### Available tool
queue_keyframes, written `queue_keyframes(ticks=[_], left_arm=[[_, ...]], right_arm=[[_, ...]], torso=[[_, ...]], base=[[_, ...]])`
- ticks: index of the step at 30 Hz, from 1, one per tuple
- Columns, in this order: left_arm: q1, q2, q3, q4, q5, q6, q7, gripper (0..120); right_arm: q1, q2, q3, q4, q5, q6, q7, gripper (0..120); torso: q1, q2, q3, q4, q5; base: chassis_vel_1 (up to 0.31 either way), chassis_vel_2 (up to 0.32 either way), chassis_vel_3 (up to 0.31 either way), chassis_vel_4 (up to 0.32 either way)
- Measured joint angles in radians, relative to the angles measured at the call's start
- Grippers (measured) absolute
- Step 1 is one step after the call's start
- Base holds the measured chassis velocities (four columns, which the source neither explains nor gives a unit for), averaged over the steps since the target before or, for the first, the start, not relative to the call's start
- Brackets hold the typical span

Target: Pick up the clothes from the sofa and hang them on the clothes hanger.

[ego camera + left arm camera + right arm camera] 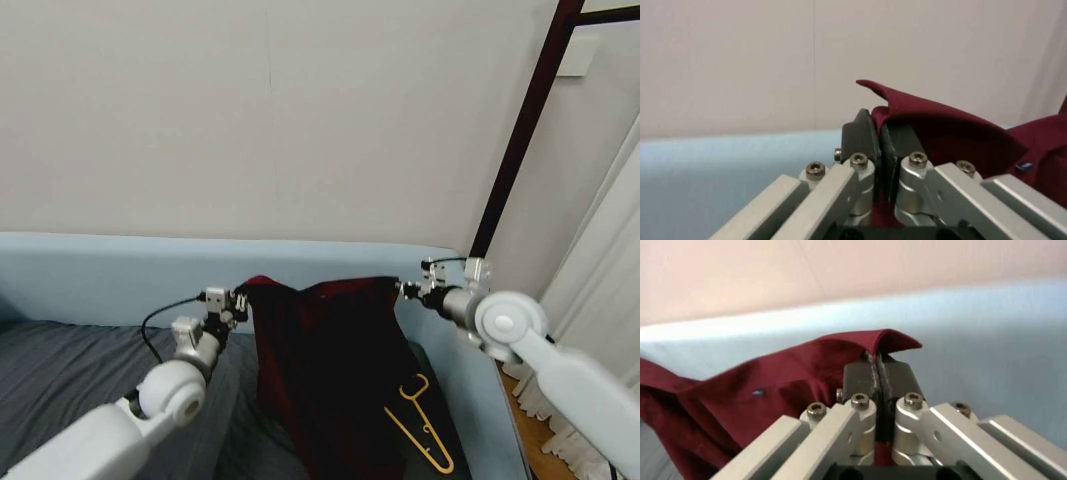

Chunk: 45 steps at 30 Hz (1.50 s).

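Clamping red shirt (330,370), left gripper (881,135), right gripper (877,374), yellow hanger (428,432) below

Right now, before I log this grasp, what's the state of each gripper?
Left gripper: shut on the dark red shirt, at one upper corner.
Right gripper: shut on the same shirt, at its other upper corner.

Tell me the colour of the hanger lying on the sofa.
The hanger is yellow, clearest in the head view.
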Motion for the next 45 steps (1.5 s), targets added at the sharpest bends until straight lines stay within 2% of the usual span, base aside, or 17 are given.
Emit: queue_keyframes(ticks=[1, 2, 6, 7, 11, 16, 20, 22, 25, 27, 28, 31, 35, 37, 42, 45], left_arm=[[-0.053, 0.001, 0.015, 0.000, -0.022, 0.021, 0.001, 0], [-0.053, 0.001, 0.015, 0.000, -0.022, 0.021, 0.001, 0], [-0.287, 0.012, 0.121, 0.031, -0.103, 0.063, 0.004, 0], [-0.287, 0.012, 0.121, 0.031, -0.103, 0.063, 0.004, 0], [-0.493, 0.024, 0.259, 0.093, -0.173, 0.071, 0.020, 0], [-0.577, 0.008, 0.318, 0.167, -0.184, 0.057, 0.036, 0], [-0.583, -0.005, 0.326, 0.194, -0.180, 0.030, 0.050, 0], [-0.569, 0.006, 0.318, 0.181, -0.175, 0.021, 0.053, 0], [-0.482, 0.078, 0.244, 0.076, -0.167, 0.014, 0.046, 0], [-0.383, 0.146, 0.140, -0.017, -0.162, 0.014, 0.044, 0], [-0.383, 0.146, 0.140, -0.017, -0.162, 0.014, 0.044, 0], [-0.259, 0.239, 0.012, -0.131, -0.160, 0.011, 0.039, 0], [-0.223, 0.300, -0.063, -0.211, -0.204, 0.009, 0.033, 0], [-0.192, 0.350, -0.144, -0.284, -0.253, 0.026, 0.021, 0], [-0.123, 0.408, -0.223, -0.337, -0.273, 0.036, 0.013, 0], [-0.080, 0.403, -0.229, -0.328, -0.246, 0.034, 0.010, 0]], right_arm=[[0.036, -0.006, -0.012, -0.001, 0.012, 0.001, 0.004, 0], [0.036, -0.006, -0.012, -0.001, 0.012, 0.001, 0.004, 0], [0.170, -0.023, -0.060, -0.017, 0.055, 0.006, 0.018, 0], [0.170, -0.023, -0.060, -0.017, 0.055, 0.006, 0.018, 0], [0.316, -0.026, -0.115, -0.069, 0.087, 0.008, 0.021, 0], [0.396, -0.019, -0.154, -0.113, 0.096, 0.011, 0.021, 0], [0.399, -0.021, -0.157, -0.118, 0.096, 0.018, 0.026, 0], [0.395, -0.028, -0.154, -0.103, 0.099, 0.019, 0.028, 0], [0.377, -0.064, -0.137, -0.033, 0.134, 0.019, 0.036, 0], [0.370, -0.092, -0.122, 0.028, 0.181, 0.019, 0.051, 0], [0.370, -0.092, -0.122, 0.028, 0.181, 0.019, 0.051, 0], [0.360, -0.144, -0.086, 0.137, 0.265, 0.018, 0.076, 0], [0.352, -0.204, -0.034, 0.233, 0.335, 0.019, 0.115, 0], [0.350, -0.224, 0.008, 0.282, 0.348, 0.020, 0.139, 0], [0.319, -0.257, 0.055, 0.336, 0.367, 0.026, 0.158, 0], [0.277, -0.266, 0.071, 0.356, 0.366, 0.026, 0.160, 0]], torso=[[0.000, 0.000, 0.000, -0.0001, -0.0002], [0.000, 0.000, 0.000, -0.0001, -0.0002], [0.000, 0.000, 0.000, -0.0008, 0.0003], [0.000, 0.000, 0.000, -0.0008, 0.0003], [0.000, 0.000, 0.000, -0.0002, 0.0003], [0.000, 0.000, 0.000, 0.0000, 0.0002], [0.000, 0.000, 0.000, -0.0007, 0.0003], [0.000, 0.000, 0.000, -0.0009, 0.0004], [0.000, 0.000, 0.000, -0.0006, 0.0004], [0.000, 0.000, 0.000, -0.0005, 0.0003], [0.000, 0.000, 0.000, -0.0005, 0.0003], [0.000, 0.000, 0.000, 0.0013, -0.0004], [0.000, 0.000, 0.000, -0.0007, 0.0001], [0.000, 0.000, 0.000, -0.0012, 0.0005], [0.000, 0.000, 0.000, 0.0002, 0.0003], [0.000, 0.000, 0.000, -0.0001, 0.0001]], base=[[0.000, 0.000, 0.000, 0.000], [0.000, 0.000, 0.000, 0.000], [0.000, 0.000, 0.000, 0.000], [0.000, 0.000, 0.000, 0.000], [0.000, 0.000, 0.000, 0.000], [0.000, 0.000, 0.000, 0.000], [0.000, 0.000, 0.000, 0.000], [0.000, 0.000, 0.000, 0.000], [0.000, 0.000, 0.000, 0.000], [0.000, 0.000, 0.000, 0.000], [0.000, 0.000, 0.000, 0.000], [0.000, 0.000, 0.000, 0.000], [0.000, 0.000, 0.000, 0.000], [0.000, 0.000, 0.000, 0.000], [0.000, 0.000, 0.000, 0.000], [0.000, 0.000, 0.000, 0.000]])
